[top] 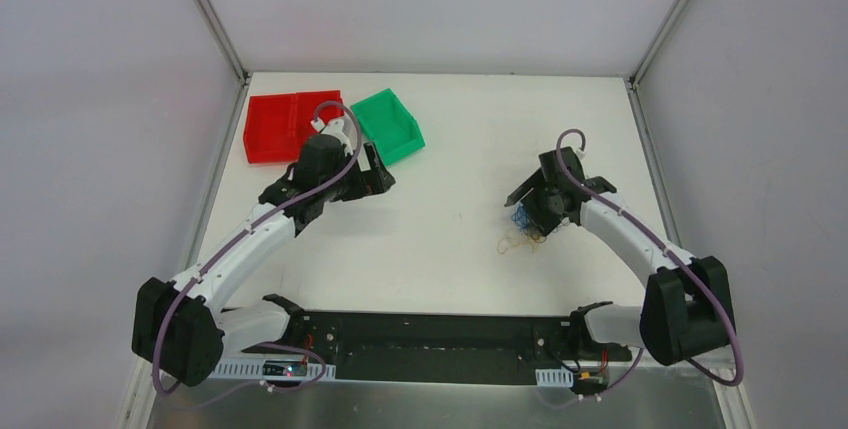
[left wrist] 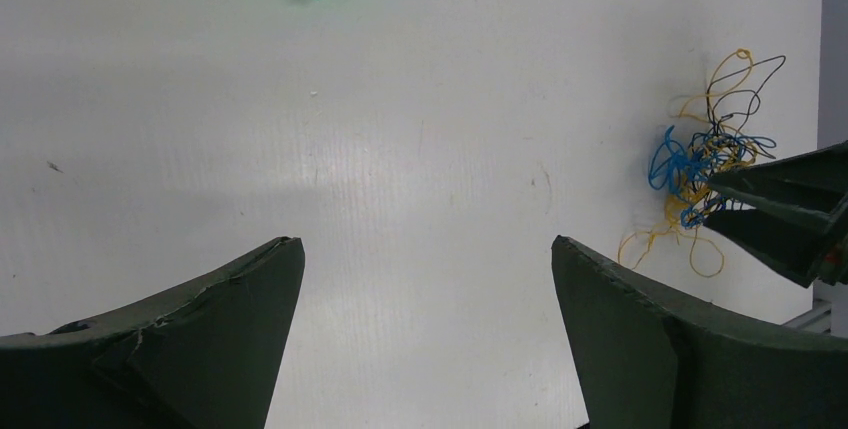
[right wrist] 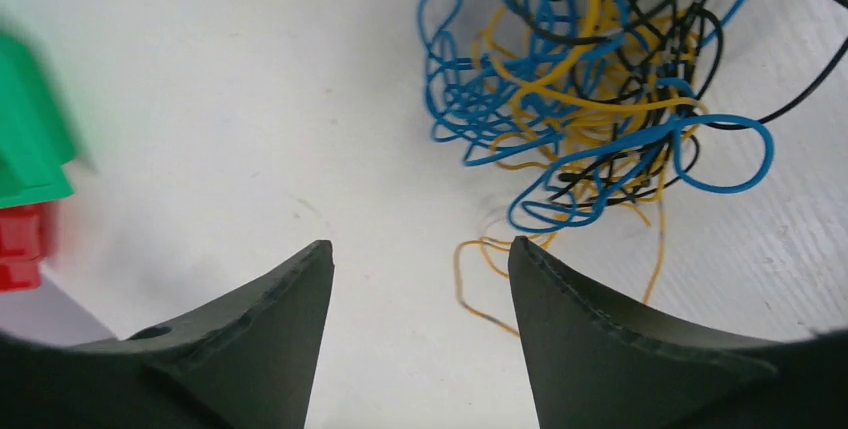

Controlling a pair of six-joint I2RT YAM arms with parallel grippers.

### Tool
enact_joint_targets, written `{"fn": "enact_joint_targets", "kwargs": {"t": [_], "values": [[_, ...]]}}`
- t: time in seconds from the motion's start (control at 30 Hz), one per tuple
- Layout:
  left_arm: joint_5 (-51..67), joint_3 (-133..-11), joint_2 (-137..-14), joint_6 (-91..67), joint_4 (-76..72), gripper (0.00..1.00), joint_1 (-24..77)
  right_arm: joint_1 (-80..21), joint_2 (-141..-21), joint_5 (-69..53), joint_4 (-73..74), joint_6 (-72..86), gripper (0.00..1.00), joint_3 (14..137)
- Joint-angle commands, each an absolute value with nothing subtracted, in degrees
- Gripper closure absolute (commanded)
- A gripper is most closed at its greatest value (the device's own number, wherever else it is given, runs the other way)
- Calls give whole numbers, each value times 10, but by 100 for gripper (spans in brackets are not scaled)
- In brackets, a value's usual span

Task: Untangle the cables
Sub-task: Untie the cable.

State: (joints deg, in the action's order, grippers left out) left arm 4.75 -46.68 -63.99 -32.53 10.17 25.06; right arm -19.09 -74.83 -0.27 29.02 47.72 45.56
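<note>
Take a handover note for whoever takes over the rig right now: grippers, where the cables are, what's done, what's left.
Left gripper: open and empty, over bare table near the green bin, well away from the cables.
Right gripper: open, nothing between its fingers, tips at the edge of the clump.
Cables: blue, yellow and black strands in one knotted clump on the right side of the table.
Done: no strand separated.
Left: grip a strand and pull the clump apart, probably with both arms.
</note>
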Motion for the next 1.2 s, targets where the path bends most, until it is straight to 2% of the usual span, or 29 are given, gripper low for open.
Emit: {"fn": "enact_joint_targets", "kwargs": {"t": [0.0,0.07,0.17,0.23,0.27,0.33,0.4,0.57,0.67,0.73,0.77,0.97,1.17], "values": [[67,-469,-652,-327,96,1,249,-190,-698,-16,303,478,34,494],[90,-468,-662,-325,88,1,249,-190,-695,-36,301,471,36,500],[170,-459,-685,-324,39,4,250,-191,-700,-78,272,463,53,492],[218,-443,-700,-329,-13,6,252,-194,-706,-128,237,458,59,479],[234,-435,-704,-334,-37,7,254,-196,-712,-141,235,457,57,480],[254,-420,-709,-335,-76,7,260,-201,-719,-130,262,443,46,495],[258,-406,-706,-325,-99,7,269,-202,-711,-70,304,421,39,510],[258,-376,-695,-300,-137,7,284,-194,-655,52,366,375,34,510],[257,-354,-688,-288,-163,7,290,-152,-638,102,401,373,33,492],[255,-339,-684,-285,-176,7,292,-110,-628,112,404,375,23,468],[255,-335,-681,-285,-179,7,292,-87,-625,105,395,371,21,455],[258,-327,-673,-288,-187,7,298,-46,-669,19,317,362,23,409],[260,-325,-667,-290,-187,7,306,-74,-746,-69,237,376,35,397]]}}
